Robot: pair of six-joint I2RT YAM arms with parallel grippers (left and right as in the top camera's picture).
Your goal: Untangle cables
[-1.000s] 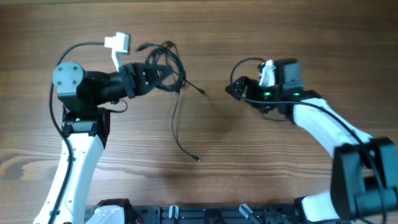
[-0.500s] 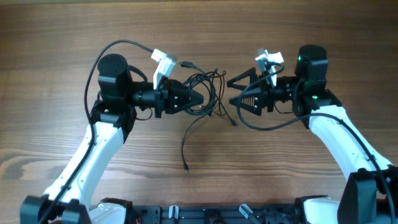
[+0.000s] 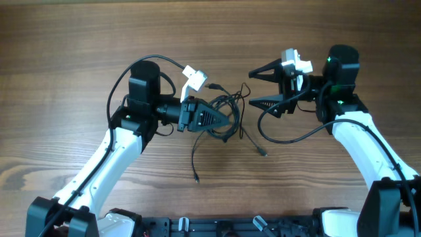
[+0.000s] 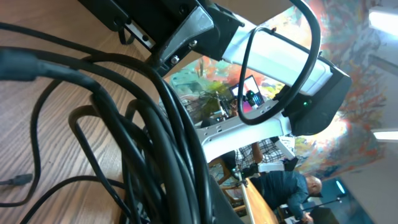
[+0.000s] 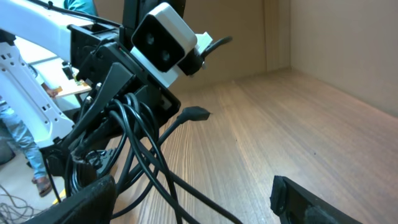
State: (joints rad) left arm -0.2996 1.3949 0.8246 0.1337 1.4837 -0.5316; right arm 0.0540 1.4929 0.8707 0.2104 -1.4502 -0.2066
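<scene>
The cables [image 3: 231,105] are thin black wires bunched in a loose knot at the table's middle. One end trails toward the front [image 3: 196,178], and another plug end lies to the right [image 3: 263,153]. My left gripper [image 3: 227,122] is shut on the bunch, and the strands fill the left wrist view [image 4: 155,124] and run into the jaws [image 4: 186,208]. My right gripper [image 3: 253,88] is open and empty just right of the knot. In the right wrist view the cables [image 5: 146,155] hang from the left gripper, ahead of my open fingers [image 5: 193,208].
The wooden table [image 3: 79,39] extends all round. Thicker black arm cables loop over the left arm [image 3: 151,60] and below the right arm [image 3: 296,135]. A white camera block [image 3: 192,76] sits on the left wrist, and another [image 3: 295,62] on the right.
My left gripper has moved right with the bunch in it. My right gripper has drawn back and up a little and stands less wide open. A plug end now lies further right.
</scene>
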